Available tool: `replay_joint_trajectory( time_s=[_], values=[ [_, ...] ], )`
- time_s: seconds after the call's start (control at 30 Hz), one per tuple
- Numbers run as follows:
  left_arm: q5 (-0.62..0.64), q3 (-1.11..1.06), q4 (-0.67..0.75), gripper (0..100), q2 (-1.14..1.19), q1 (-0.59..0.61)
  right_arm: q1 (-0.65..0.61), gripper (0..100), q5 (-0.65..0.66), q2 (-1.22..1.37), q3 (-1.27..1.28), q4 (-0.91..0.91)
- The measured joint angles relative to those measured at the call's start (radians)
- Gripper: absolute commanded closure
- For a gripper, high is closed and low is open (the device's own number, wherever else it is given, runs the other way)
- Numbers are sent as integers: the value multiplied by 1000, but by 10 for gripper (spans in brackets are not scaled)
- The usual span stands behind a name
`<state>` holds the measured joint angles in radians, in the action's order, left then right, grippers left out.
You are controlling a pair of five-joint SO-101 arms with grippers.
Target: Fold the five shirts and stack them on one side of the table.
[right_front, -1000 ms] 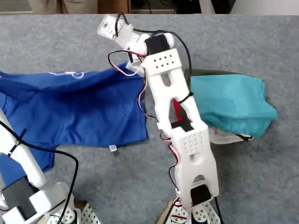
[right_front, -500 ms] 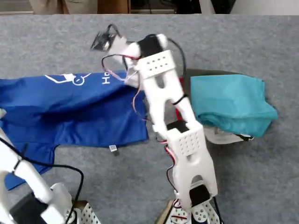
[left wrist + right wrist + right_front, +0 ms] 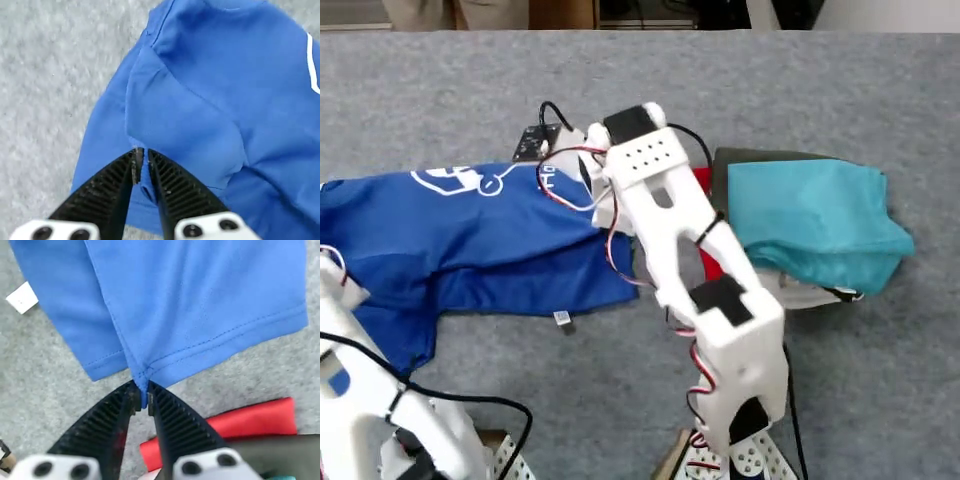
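Blue shirt (image 3: pixel 470 230) lies on the surface (image 3: pixel 880 100), at the left of the high view; left tool (image 3: pixel 142 159) and right tool (image 3: pixel 143 392) are each clamped on its fabric.

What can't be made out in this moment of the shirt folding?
1. Stack count: in the high view the folded teal fabric shirt covers the layers beneath, and the white plastic right arm crosses the folded red fabric shirt.
2. Blue fabric shirt: the high view's left edge cuts off its end.
3. Its white print: partly tucked into a fold, high view.
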<state>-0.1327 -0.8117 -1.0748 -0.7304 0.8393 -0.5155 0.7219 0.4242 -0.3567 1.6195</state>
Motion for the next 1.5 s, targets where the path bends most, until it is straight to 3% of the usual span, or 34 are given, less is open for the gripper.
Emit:
replay_joint_trajectory(
  time_s=[0.33, 0.67, 1.5],
  values=[
    [-14, -74, 0, 981, -29, 153, 0, 997, 2, -163, 307, -109],
    [-101, -175, -46, 981, -31, 176, 0, 997, 2, -198, 390, -144],
    [-101, -193, -18, 949, -32, 305, -20, 997, 5, -199, 460, -199]
  ],
)
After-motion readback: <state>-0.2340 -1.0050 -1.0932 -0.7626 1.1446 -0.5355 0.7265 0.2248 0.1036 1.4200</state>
